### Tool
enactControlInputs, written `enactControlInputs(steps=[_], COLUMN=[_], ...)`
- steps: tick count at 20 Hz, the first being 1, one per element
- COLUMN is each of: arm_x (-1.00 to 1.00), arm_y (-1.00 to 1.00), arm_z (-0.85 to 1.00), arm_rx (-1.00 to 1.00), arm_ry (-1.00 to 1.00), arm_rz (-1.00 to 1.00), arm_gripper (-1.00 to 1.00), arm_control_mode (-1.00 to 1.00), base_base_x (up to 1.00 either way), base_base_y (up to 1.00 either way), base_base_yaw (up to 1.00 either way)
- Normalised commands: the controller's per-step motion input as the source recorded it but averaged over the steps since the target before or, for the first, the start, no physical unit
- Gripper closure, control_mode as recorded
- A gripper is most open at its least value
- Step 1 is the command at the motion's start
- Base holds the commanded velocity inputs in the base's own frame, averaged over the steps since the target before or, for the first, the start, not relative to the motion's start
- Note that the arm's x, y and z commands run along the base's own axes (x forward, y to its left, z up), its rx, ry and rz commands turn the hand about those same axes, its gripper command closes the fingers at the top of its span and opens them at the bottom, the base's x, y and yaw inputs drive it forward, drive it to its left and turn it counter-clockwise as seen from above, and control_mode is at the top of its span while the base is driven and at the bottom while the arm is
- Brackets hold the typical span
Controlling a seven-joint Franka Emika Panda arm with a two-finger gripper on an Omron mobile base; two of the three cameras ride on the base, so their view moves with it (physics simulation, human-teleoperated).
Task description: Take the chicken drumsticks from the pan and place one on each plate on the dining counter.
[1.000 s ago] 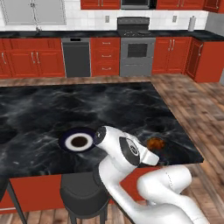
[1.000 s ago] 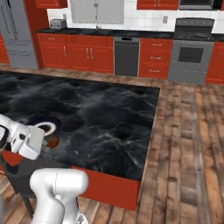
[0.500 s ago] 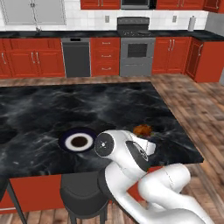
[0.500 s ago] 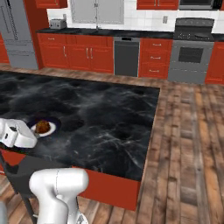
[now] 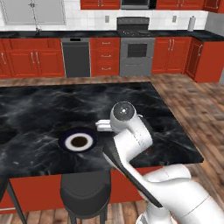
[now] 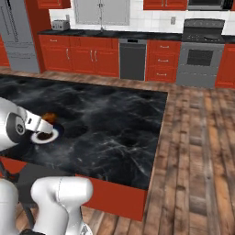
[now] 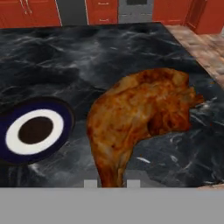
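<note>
The tool (image 7: 112, 183) is closed on a drumstick (image 7: 140, 118), pinching its narrow bone end between the two fingertips (image 7: 90, 183) low in the hand view. The meat hangs forward from the grip, its broad glossy orange-brown end spread toward the upper right of that view, held up above the counter (image 7: 109, 57) rather than lying on it.

A plate (image 7: 35, 130) lies on the counter just to the left of the held drumstick in the hand view: navy rim, white ring, and a dark round patch in its centre. The drumstick is beside the plate, apart from it.

In the left base view the plate (image 5: 78, 141) sits near the near edge of the black marble counter (image 5: 52, 109), and the arm's wrist bends over the counter just right of it. A dark stool (image 5: 85, 192) stands below that edge, in front of the red base.

In the right base view the drumstick (image 6: 49, 118) shows as a small orange lump at the arm's end, right at the far edge of the plate (image 6: 46, 136); whether it touches the plate cannot be told from there.

Along the far wall run red cabinets (image 5: 30, 61), a dishwasher (image 5: 76, 57) and a stove (image 5: 136, 51).
</note>
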Motion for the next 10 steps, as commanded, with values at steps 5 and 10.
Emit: enactControlInputs(steps=[5,10], arm_x=[0.7,0.48], arm_y=[0.84,0.95], arm_z=[-0.2,-0.37], arm_rx=[0.01,0.0], arm_ry=[0.38,0.38], arm_rz=[0.3,0.21], arm_gripper=[1.0,1.0], arm_control_mode=[-1.0,-1.0], base_base_x=[0.0,0.0], base_base_y=[0.0,0.0], base_base_yaw=[0.0,0.0])
